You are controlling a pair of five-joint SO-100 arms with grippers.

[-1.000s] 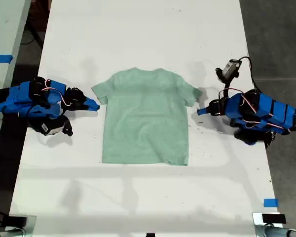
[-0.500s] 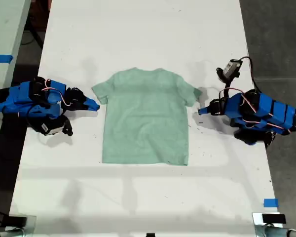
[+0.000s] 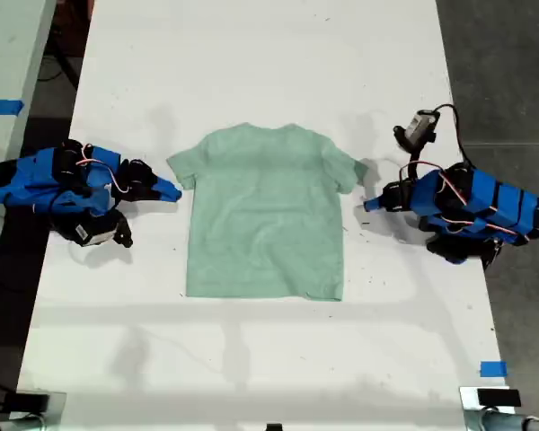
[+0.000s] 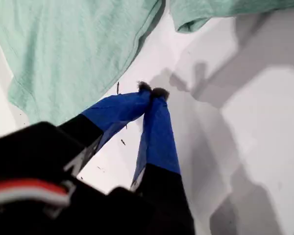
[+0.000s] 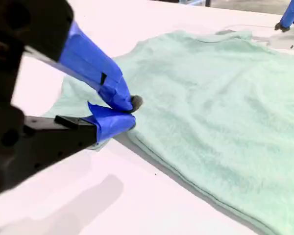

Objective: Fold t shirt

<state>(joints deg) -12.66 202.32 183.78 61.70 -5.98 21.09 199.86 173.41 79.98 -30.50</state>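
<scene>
The pale mint-green t shirt (image 3: pixel 265 215) lies flat and spread out mid-table, neck toward the far edge. My first gripper (image 3: pixel 369 205) is on the exterior view's right. It is shut (image 4: pixel 153 91), with its tips just over bare table a short way from the t shirt (image 4: pixel 63 49) and its sleeve. On the exterior view's left is my second gripper (image 3: pixel 174 191). Its jaws are shut (image 5: pixel 131 111) at the edge of the other sleeve of the t shirt (image 5: pixel 210 98), and I see no cloth lifted. My first gripper's tip (image 5: pixel 288 14) shows beyond the far sleeve.
The white table (image 3: pixel 251 54) runs long, with dark floor on both sides. A small camera module on a cable (image 3: pixel 419 126) juts up from the first arm. Blue tape (image 3: pixel 492 369) marks the table's near corner on the exterior view's right. A second table (image 3: pixel 4 54) borders the exterior view's left.
My first gripper has drawn back slightly toward the exterior view's right, away from the sleeve. The second arm and the shirt have not moved.
</scene>
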